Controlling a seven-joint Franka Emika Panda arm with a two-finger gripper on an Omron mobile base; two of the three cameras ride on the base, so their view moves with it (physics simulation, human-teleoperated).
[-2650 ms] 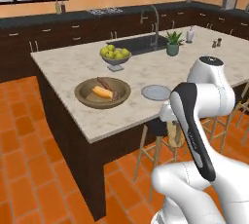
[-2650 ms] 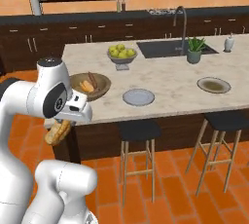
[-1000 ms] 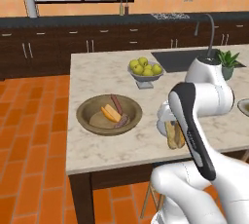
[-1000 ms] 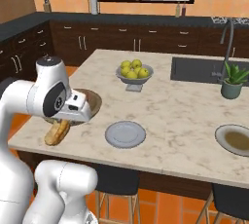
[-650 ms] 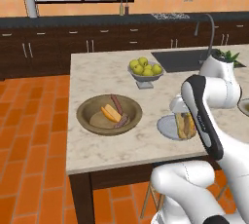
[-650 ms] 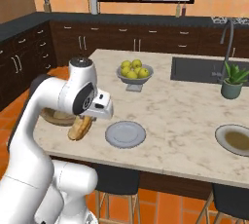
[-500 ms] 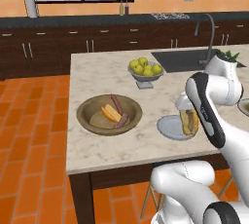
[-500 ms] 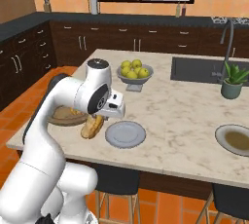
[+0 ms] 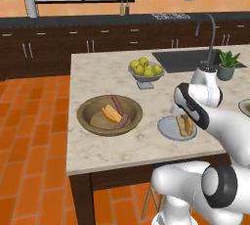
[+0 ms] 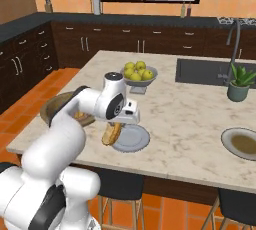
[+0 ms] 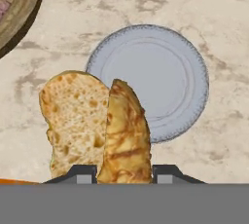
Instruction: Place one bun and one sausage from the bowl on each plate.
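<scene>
Jaws clamped on the bun (image 11: 104, 130), gripper (image 11: 124, 172) now moved over the plate (image 11: 160, 79).

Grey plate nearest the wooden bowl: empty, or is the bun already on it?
Empty. In the hand view the grey plate is bare, and the bun sits between the gripper's fingertips, over the plate's edge.

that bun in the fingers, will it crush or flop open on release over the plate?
Probably soft: the bun shows porous crumb, so a tight pinch may dent it. It is split into two halves, which could splay apart on landing. Being long and rounded, it might rock or tip on the grey plate rim.
</scene>
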